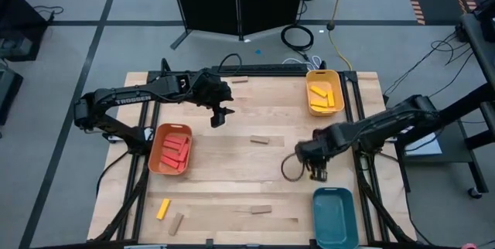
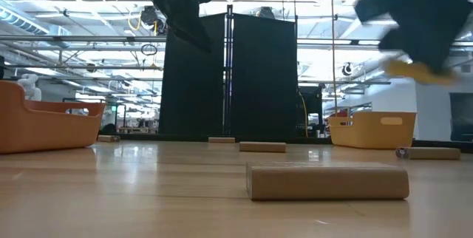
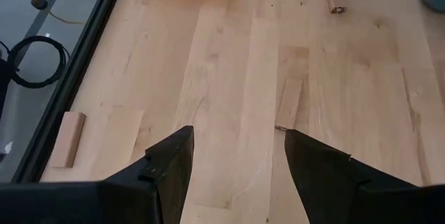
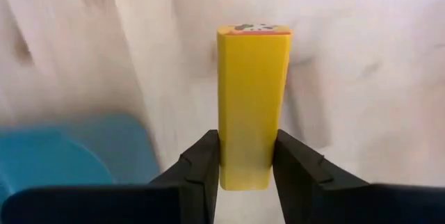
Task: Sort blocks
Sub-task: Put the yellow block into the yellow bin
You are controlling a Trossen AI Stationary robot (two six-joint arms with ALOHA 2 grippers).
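Right wrist view: the right gripper [image 4: 245,165] is pinching a yellow block [image 4: 253,106]. Left gripper [image 1: 219,117] is hanging partly open, at about ten o'clock on the table [image 1: 232,195].

One piece of lettering can be read: the brand name "TROSSEN" is printed in pale capitals along the dark left arm [image 1: 133,97], seen from above at about ten o'clock from the middle of the worktop [image 1: 255,195]. A small printed mark is carried on the end face of the yellow block [image 4: 253,106], but it cannot be read.
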